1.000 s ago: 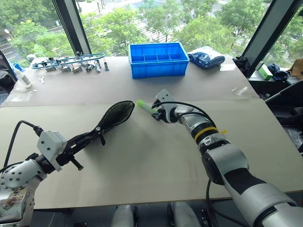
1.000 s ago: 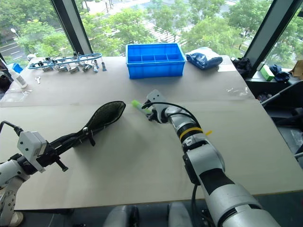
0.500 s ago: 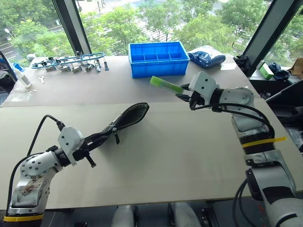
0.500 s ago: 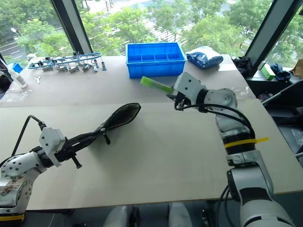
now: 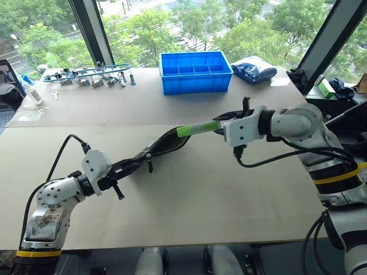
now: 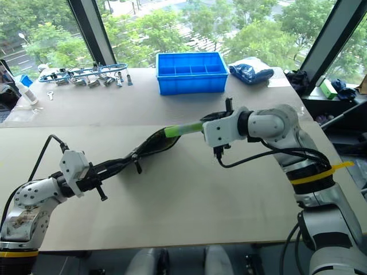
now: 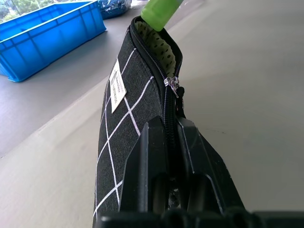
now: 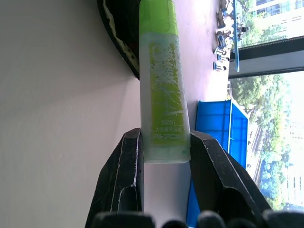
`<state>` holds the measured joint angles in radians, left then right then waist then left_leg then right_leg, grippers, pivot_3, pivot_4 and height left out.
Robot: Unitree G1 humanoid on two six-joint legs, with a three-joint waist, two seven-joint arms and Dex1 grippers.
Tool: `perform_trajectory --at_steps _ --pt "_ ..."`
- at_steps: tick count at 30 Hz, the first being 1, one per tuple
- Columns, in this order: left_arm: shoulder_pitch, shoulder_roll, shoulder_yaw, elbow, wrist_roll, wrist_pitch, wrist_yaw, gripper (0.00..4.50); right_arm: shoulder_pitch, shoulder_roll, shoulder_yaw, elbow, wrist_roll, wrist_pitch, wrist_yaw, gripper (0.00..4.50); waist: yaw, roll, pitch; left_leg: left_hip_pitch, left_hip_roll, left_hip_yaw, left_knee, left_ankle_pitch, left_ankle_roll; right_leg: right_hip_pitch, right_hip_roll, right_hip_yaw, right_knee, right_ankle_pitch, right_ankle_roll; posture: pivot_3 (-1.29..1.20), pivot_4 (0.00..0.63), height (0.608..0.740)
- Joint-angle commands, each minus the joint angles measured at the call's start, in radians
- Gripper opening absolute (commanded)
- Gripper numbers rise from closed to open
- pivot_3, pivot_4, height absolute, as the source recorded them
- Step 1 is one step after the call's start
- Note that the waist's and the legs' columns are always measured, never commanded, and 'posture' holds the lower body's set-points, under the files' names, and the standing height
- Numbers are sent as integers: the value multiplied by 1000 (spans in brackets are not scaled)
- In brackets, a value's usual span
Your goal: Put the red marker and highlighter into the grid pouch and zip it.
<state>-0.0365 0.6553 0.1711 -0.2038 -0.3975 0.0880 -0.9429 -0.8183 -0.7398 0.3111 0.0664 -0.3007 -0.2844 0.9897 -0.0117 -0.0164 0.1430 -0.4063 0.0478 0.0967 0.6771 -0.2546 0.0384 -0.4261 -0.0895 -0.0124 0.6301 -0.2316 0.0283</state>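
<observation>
Left wrist view — highlighter tip at grid pouch mouth
Right gripper clamps the highlighter; left gripper pinches the pouch (unzipped).

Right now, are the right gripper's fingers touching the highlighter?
Touching. The right wrist view shows both fingers pressed against the sides of the highlighter near its back end, with no gap on either side.

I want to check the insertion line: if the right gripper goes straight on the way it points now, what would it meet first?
Most likely the open mouth of the grid pouch: the highlighter held by the right gripper already has its cap at the opening. Exact depth is unclear.
</observation>
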Motion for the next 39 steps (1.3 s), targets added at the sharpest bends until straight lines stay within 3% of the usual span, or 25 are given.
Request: perform_trajectory --at_steps 1,14,25,27,32,37,39 --pt "-14 -5 -5 -18 -9 -16 -2 0 -3 1 0 -51 -26 -33 -21 983 1 0 0 0 0 0 0 0 0 0 0 0 0 0 0 0 150 740" --pt "-56 -24 -41 -26 -6 -1 8 0 -76 171 139 54 -164 -135 -107 983 -2 0 0 0 0 0 1 0 0 0 1 0 1 0 0 0 150 740" --pt "-64 -29 -54 -38 -7 5 22 0 -55 256 176 158 -117 -153 -82 983 -1 0 0 0 0 0 1 0 -1 1 1 0 1 0 0 0 150 740" --pt "-65 -29 -54 -39 -8 6 24 0 -59 256 164 171 -112 -155 -86 1985 -1 0 0 0 0 0 1 0 -1 1 1 0 1 0 0 0 150 740" --pt "-64 -29 -54 -41 -9 11 29 0 -130 238 79 206 -35 -79 -71 3540 -1 0 0 0 0 0 1 0 -1 1 1 0 1 0 0 0 150 740" --pt "-65 -30 -57 -43 -9 12 36 0 -162 200 -17 160 138 44 26 3540 0 0 0 0 0 0 1 0 -1 1 1 -1 1 0 0 0 150 740" --pt "-66 -30 -55 -42 -9 14 38 0 -112 158 -82 18 345 251 159 3540 1 0 0 0 0 -1 1 0 0 1 1 -1 0 0 0 0 150 740"
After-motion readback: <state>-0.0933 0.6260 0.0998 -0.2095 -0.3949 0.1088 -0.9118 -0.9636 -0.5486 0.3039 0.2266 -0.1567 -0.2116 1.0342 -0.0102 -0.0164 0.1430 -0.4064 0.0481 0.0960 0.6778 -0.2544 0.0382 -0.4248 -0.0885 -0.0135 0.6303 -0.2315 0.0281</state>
